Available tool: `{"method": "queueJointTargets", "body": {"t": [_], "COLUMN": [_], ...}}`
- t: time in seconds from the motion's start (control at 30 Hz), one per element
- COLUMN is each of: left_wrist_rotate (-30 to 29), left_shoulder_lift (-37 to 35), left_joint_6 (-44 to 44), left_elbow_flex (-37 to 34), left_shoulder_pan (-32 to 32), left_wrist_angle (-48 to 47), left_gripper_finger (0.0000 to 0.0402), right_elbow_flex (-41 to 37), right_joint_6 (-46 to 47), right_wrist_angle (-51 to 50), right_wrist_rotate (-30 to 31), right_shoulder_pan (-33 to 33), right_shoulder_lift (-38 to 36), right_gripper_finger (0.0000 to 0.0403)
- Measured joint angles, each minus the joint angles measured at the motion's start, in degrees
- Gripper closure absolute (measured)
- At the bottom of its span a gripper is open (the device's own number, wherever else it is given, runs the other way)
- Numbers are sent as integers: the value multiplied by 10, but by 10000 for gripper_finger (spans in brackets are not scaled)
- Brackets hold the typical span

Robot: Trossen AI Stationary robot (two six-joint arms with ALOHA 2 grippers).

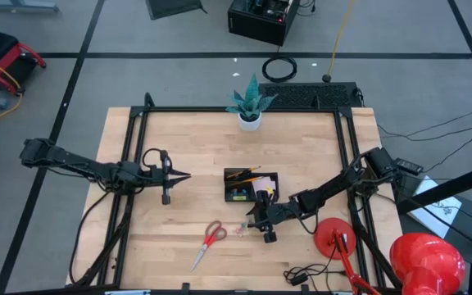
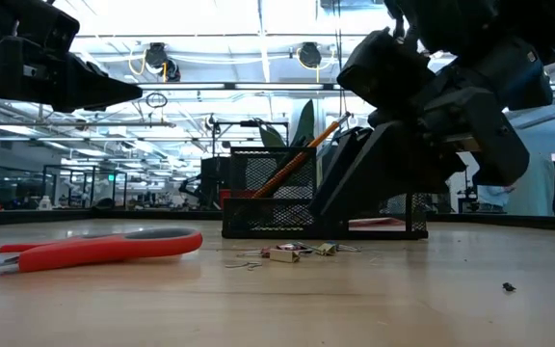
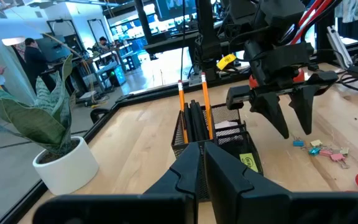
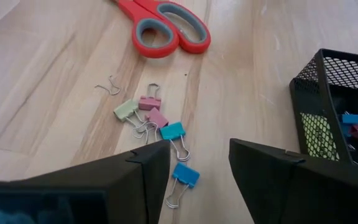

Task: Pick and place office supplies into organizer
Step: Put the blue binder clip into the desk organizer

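Observation:
The black mesh organizer (image 1: 251, 185) (image 3: 219, 140) stands mid-table with orange pencils (image 3: 182, 102), black pens (image 3: 195, 121), a pink sticky pad (image 1: 265, 191) and a yellow piece (image 3: 248, 162) inside. Pale binder clips (image 4: 156, 118) (image 1: 242, 229) lie on the wood at its near side. The red-handled scissors (image 1: 211, 238) (image 2: 94, 249) lie flat further left. My right gripper (image 1: 253, 218) (image 4: 199, 152) hangs open just above the clips, fingers pointing left and down. My left gripper (image 1: 183, 174) (image 3: 202, 152) waits shut, left of the organizer and above the table.
A white plant pot (image 1: 250, 120) stands near the far edge behind the organizer. A red lamp base (image 1: 334, 238) and a black cable (image 1: 301, 274) sit at the near right. A bent wire staple (image 4: 107, 87) lies beside the clips. Bare wood stretches across the table's left half.

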Motion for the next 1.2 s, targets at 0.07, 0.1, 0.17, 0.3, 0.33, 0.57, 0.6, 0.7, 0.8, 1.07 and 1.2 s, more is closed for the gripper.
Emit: {"method": "queueJointTargets", "body": {"t": [0.07, 0.1, 0.17, 0.3, 0.33, 0.57, 0.6, 0.7, 0.8, 1.07, 1.2], "left_wrist_rotate": [0, 0, 0, 0, 0, 0, 0, 0, 0, 0, 0], "left_shoulder_lift": [0, 0, 0, 0, 0, 0, 0, 0, 0, 0, 0], "left_joint_6": [-2, -2, -2, -3, -4, -1, -1, -1, -1, 1, 1], "left_elbow_flex": [0, 0, 0, 0, 0, 0, 0, 0, 0, 0, 0], "left_shoulder_pan": [0, 0, 0, 0, 0, 0, 0, 0, 0, 0, 0], "left_wrist_angle": [0, 0, 0, 0, 0, 0, 0, -1, -2, -4, -5], "left_gripper_finger": [371, 371, 371, 371, 371, 371, 371, 371, 371, 371, 371], "right_elbow_flex": [0, 0, 0, 0, 0, 0, 0, 1, 1, 2, 2], "right_joint_6": [0, 0, 1, 1, 1, -18, -20, -20, -16, -3, 3], "right_wrist_angle": [-1, -1, -1, -2, -5, -10, 0, 8, 11, 17, 4], "right_wrist_rotate": [1, 1, 2, 3, 4, 51, 51, 46, 46, 40, 31], "right_shoulder_pan": [0, 0, 0, 4, 5, 21, 21, 19, 19, 19, 18], "right_shoulder_lift": [0, 0, 0, 0, 0, 15, 19, 27, 38, 48, 48], "right_gripper_finger": [248, 248, 248, 248, 248, 248, 248, 248, 248, 248, 248]}}
